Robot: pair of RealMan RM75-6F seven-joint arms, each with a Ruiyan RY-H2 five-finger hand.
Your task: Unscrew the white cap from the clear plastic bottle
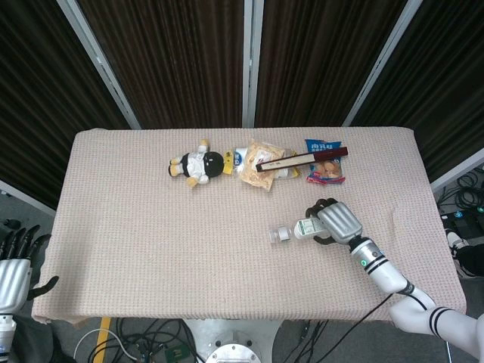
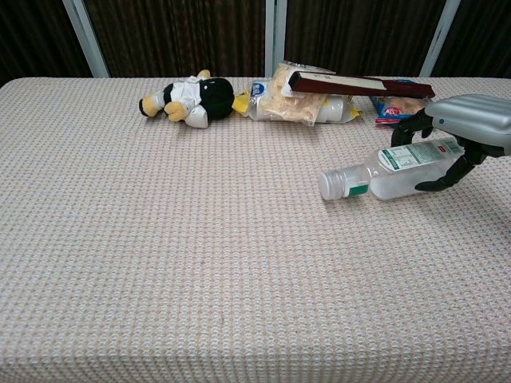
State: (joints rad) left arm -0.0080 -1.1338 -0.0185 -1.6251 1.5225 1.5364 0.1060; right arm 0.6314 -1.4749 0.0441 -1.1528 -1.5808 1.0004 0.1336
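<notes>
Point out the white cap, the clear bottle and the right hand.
white cap (image 2: 330,185), chest view, its round end.
clear bottle (image 2: 395,180), chest view, mid body.
right hand (image 2: 467,120), chest view, silver back.

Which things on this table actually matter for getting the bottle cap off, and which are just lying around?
For the job: clear plastic bottle, lying on its side; white cap; right hand, wrapped around the bottle.

Lying about: plush toy, snack bag, dark flat box, blue packet.

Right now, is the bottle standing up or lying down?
Lying down. The bottle is on its side on the table, white cap on and pointing left, with the right hand wrapped around its far end.
</notes>
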